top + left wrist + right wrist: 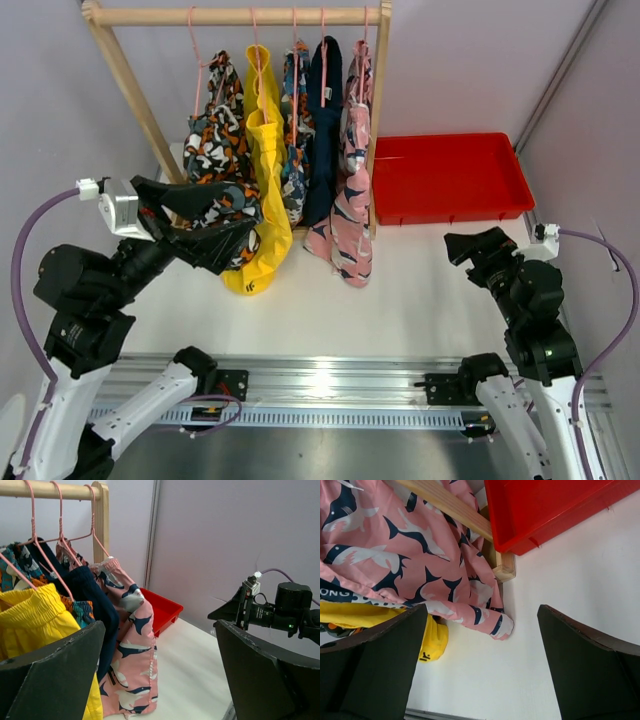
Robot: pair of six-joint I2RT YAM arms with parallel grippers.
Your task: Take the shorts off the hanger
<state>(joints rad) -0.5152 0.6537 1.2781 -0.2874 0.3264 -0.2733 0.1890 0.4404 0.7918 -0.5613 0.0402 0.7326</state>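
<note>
Obscuring the camouflage shorts (215, 130), left gripper (160, 625) has jaws spread; right gripper (482, 609) too.

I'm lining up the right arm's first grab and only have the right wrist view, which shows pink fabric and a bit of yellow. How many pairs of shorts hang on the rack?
Observer: Five, each on a pink wire hanger on the wooden rail. From left: orange-black-white camouflage print shorts, plain yellow shorts, blue-orange-white print shorts, plain navy shorts, pink shorts with navy-white marks.
Operator: Where is the left claw?
Observer: The left claw is at the rack's left end, by the upper parts of the camouflage and yellow pairs. It is open, with nothing between its fingers.
</note>
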